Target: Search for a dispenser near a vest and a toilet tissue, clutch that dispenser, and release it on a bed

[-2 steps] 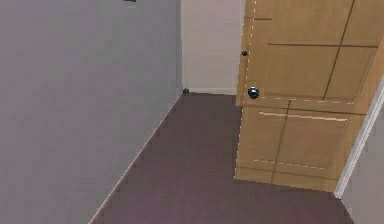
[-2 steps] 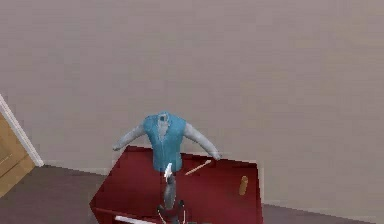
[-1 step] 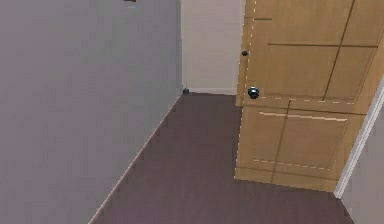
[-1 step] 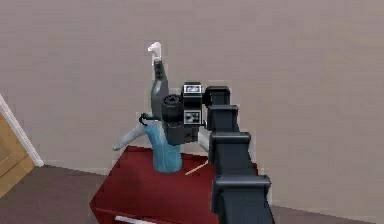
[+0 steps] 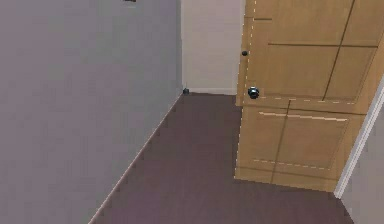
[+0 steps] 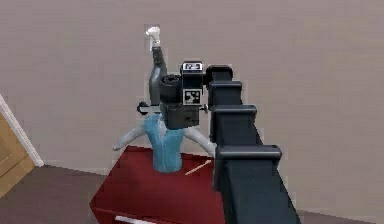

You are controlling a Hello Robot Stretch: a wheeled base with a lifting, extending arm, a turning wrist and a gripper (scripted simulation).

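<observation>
In the arm side view a grey dispenser bottle with a white top is upright at the gripper, with the wall behind it. Just below it a teal vest-like shape rests on a dark red cabinet top. The arm's dark bar rises from the bottom edge, and the gripper sits at the bottle's lower part, in front of the teal shape. The bottle's base is hidden. I cannot tell whether the gripper holds anything.
A thin pale stick lies on the red cabinet top. A wooden door edge shows at the arm side view's left. In the forward view a wooden door with a round knob stands at the right, a grey wall runs along the left, and dark floor lies between.
</observation>
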